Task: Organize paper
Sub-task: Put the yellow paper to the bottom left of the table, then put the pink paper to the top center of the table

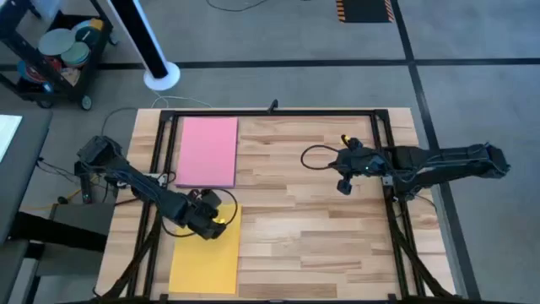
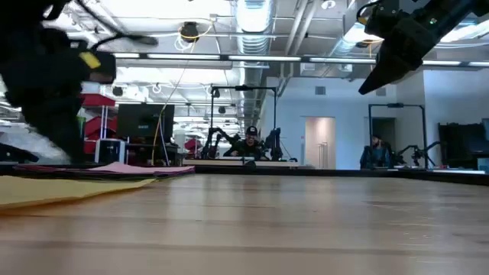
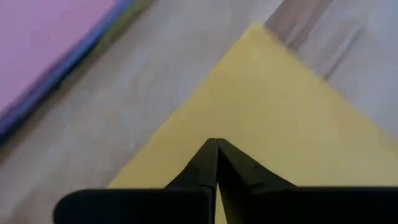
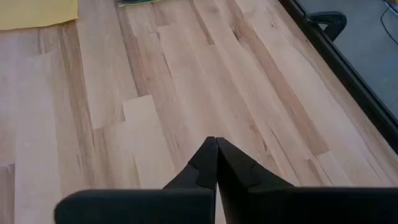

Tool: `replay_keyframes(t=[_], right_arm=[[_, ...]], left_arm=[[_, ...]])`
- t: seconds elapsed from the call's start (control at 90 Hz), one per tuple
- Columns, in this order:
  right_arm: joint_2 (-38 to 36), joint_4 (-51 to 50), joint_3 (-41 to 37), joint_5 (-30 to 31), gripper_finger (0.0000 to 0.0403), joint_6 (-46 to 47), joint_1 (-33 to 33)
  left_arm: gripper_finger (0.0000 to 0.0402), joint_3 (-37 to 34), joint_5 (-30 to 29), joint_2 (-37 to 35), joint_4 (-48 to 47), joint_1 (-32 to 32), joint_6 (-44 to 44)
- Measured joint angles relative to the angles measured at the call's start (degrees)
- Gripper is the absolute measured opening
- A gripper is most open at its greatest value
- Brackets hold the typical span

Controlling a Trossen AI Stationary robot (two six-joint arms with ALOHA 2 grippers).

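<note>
Item: yellow sheet [image 1: 205, 260]. Lies flat at the lower left of the high frame, on the wooden surface [image 1: 321, 211]; one upper corner is covered by the left pincer. In the low view its near edge is seen slightly lifted off the surface at the far left.

Item: pink sheet [image 1: 207, 150]. Lies at the upper left of the high frame, apart from the yellow one, a strip of bare wood between. In the left wrist view purple and green edges are shown under it, so it is judged to top a stack.

Item: left pincer [image 1: 211, 221]. Placed over the middle of the yellow sheet's upper part. Fingers are seen brought together in the left wrist view, tips over the paper; whether paper is pinched between them cannot be told.

Item: right pincer [image 1: 344, 184]. Held above bare wood at centre right of the high frame, well apart from all paper; fingers together, nothing held. Judged to be waiting.

Step in hand: the yellow sheet is judged to be the one being collected for the pink-topped stack.

Next move: a firm hold on the corner is called for, then a low drag or lift toward the upper left, with edges squared to the stack.
</note>
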Motion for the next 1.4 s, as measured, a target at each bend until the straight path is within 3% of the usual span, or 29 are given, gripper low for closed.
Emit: replay_keyframes(t=[0.233,0.622,1.056,1.256,1.4], right_arm=[[0.1,0.6,0.0,-0.1,0.0000,0.8,0.0],[0.1,0.4,0.0,-0.1,0.0000,0.6,0.0],[0.1,0.2,0.0,-0.1,0.0000,0.0,0.0],[0.1,0.3,0.0,-0.1,0.0000,0.0,-0.1],[0.1,0.4,0.0,-0.1,0.0000,0.0,-0.1]], left_arm=[[0.0000,0.5,-1.1,-4.3,-6.0,4.3,10.3],[0.0007,0.5,-4.0,-1.1,-6.5,14.8,29.9],[0.0108,-1.4,-1.3,4.1,-6.3,21.2,38.2],[0.0111,-1.5,-4.2,5.4,-6.2,23.2,38.3],[0.0085,-1.5,-4.2,5.4,-6.2,25.1,40.2]])
